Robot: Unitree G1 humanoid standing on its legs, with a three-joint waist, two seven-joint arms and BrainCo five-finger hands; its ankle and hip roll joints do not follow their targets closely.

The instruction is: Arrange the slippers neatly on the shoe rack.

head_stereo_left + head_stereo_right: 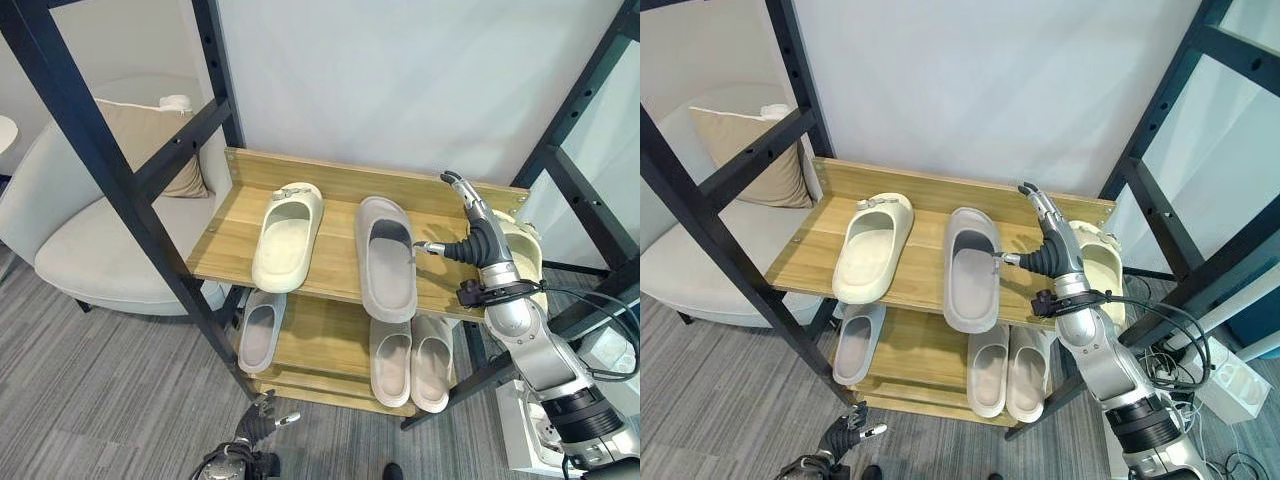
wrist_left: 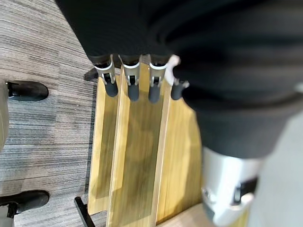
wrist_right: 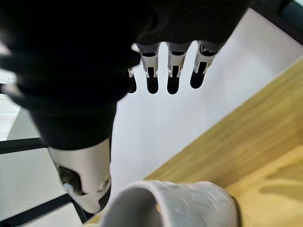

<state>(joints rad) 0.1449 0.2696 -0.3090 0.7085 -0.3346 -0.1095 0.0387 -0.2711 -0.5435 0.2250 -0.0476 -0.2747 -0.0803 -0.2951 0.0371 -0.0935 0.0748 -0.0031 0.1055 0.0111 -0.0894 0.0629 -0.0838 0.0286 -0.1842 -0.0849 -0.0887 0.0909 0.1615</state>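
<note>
On the wooden shoe rack's top shelf lie a cream slipper at the left, a grey slipper in the middle and a second cream slipper at the right end. My right hand hovers open between the grey slipper and the right cream slipper, fingers pointing forward and slightly up and thumb pointing at the grey one, holding nothing. The lower shelf carries a grey slipper and a pale pair. Well above the floor, my left hand is open and empty before the rack's bottom boards.
Black metal posts frame the rack on both sides, with a white wall behind. A pale armchair with a beige cushion stands to the left. A white power strip lies on the grey floor at the right.
</note>
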